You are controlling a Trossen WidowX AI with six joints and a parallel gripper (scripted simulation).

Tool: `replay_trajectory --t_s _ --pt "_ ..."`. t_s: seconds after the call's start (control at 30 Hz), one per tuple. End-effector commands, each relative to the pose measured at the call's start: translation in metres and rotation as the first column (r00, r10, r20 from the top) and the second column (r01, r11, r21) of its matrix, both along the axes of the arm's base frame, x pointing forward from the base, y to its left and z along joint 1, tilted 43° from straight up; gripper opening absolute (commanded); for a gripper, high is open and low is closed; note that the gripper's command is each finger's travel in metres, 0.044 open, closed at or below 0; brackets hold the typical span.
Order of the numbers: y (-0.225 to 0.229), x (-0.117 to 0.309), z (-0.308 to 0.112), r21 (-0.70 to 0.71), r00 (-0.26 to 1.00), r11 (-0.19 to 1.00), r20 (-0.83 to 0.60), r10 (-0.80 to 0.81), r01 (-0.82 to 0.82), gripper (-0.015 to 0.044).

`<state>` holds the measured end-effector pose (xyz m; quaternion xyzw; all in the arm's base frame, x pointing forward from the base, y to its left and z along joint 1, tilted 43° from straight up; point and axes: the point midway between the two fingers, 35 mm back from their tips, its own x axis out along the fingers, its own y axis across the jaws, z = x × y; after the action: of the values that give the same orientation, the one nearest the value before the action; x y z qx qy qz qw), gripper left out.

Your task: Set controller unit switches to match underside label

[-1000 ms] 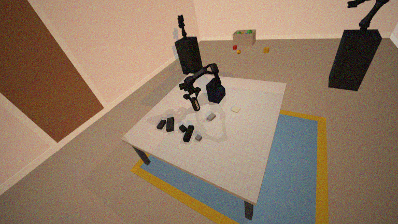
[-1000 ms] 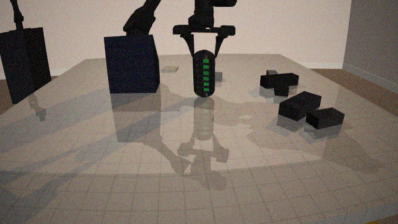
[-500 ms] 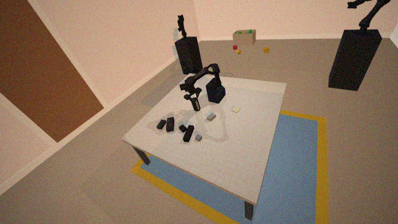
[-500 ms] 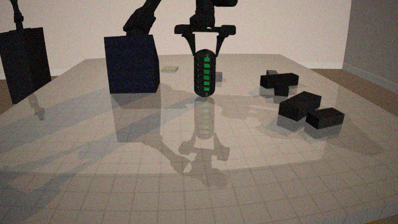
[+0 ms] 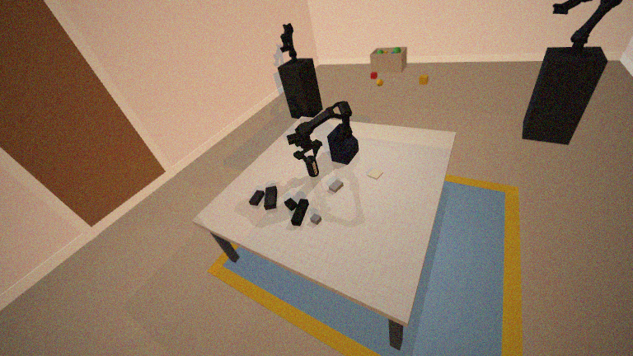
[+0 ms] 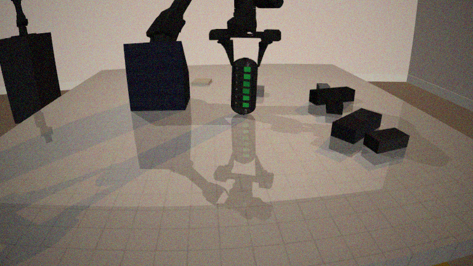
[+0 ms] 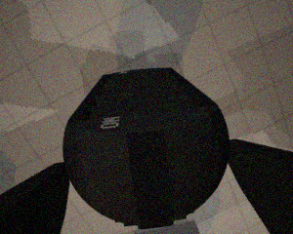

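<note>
The dark grey controller unit (image 5: 313, 168) (image 6: 239, 87) (image 7: 147, 180) stands on end between my fingers. In the exterior view its switch face is toward the camera, with a column of green switch ends along it. Its lower end is at or just above the bench top (image 5: 354, 259) (image 6: 195, 228); I cannot tell which. My gripper (image 5: 311, 158) (image 6: 245, 64) (image 7: 147, 161) is shut on the unit, one finger on each side near its upper end. The wrist view shows small pale print on the unit, too blurred to read. The row of label squares cannot be made out.
Black blocks (image 5: 270, 197) (image 5: 299, 212) (image 6: 356, 125) (image 6: 386, 140) (image 6: 332, 95) lie to the unit's right in the exterior view. Small grey blocks (image 5: 335, 185) (image 5: 316, 218) and a pale flat piece (image 5: 375, 173) (image 6: 201, 81) lie on the bench. The arm's dark base box (image 5: 343, 144) (image 6: 158, 76) stands beside the unit.
</note>
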<state>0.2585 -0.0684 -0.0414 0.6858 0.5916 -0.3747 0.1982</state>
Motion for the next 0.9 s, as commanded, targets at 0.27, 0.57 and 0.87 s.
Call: replay_trajectory --t_s 0.27,0.57,0.87 --pt "0.013 0.002 0.005 0.014 1.0 1.0 -0.004 0.003 -0.003 0.0338" --pt "0.019 0.004 0.008 0.014 1.0 1.0 -0.004 0.003 -0.003 0.0338" --pt "0.025 0.006 0.012 0.015 1.0 1.0 -0.004 0.003 -0.003 0.0338"
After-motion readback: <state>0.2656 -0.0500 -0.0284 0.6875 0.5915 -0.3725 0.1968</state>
